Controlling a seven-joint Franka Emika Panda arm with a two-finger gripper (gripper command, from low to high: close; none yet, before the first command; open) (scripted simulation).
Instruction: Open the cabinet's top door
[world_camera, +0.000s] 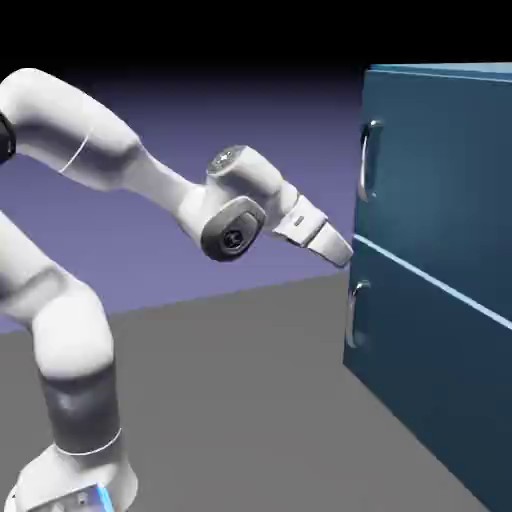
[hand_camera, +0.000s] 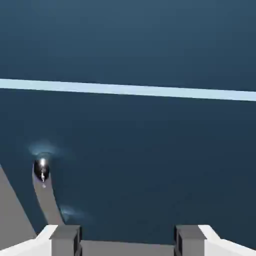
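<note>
Upper teal-blue flat door panel (world_camera: 440, 150) of the boxy dark cabinet (world_camera: 440, 340) stood shut, at the exterior view's right.
Its silver bar handle (world_camera: 368, 160) went ungrasped; the white arm's two-finger gripper (world_camera: 345, 252) (jaws spread, empty) hovered near the pale dividing line (hand_camera: 125, 90).

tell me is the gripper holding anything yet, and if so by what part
Nothing is held. The gripper is open and empty, stopped just short of the cabinet near the pale line between its panels, below the top door's handle.
</note>
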